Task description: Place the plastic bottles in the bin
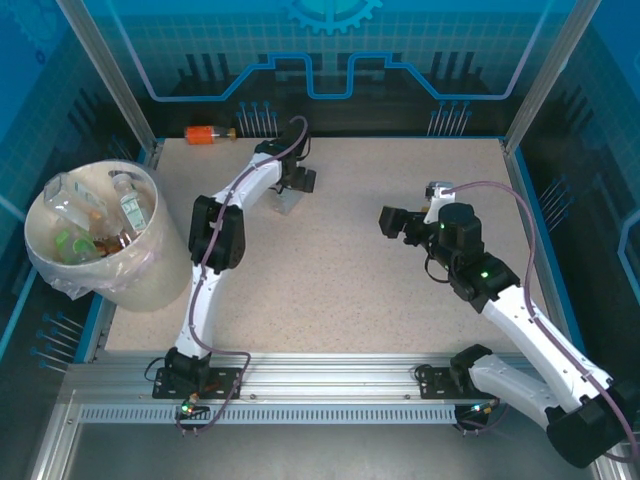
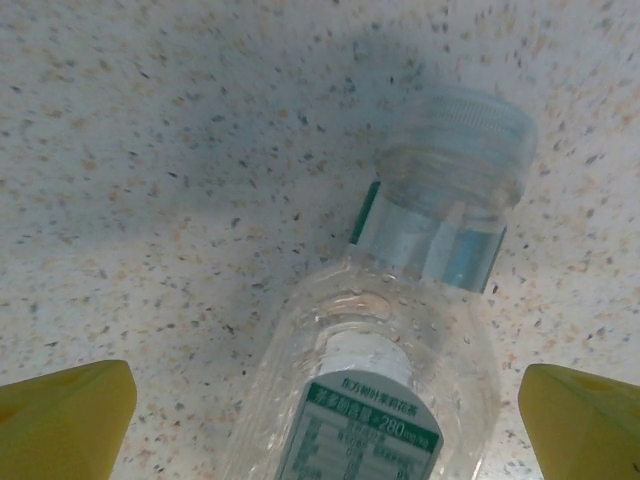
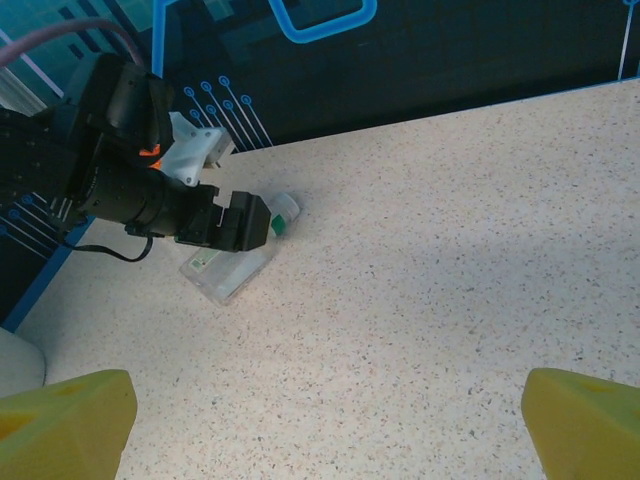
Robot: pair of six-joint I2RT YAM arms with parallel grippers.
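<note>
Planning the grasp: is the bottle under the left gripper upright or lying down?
Lying down: the bottle rests on its side on the table, label up.

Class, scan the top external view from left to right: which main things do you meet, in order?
bin → orange bottle → left tool → right tool

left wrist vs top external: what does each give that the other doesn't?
Left wrist: print on the clear bottle's green label, its translucent cap, and the left pincer open, one yellow tip on each side. Top external: the bin holding bottles, an orange bottle at the far edge, the right pincer. Shared: that clear bottle lying on the speckled table under the left pincer.
</note>
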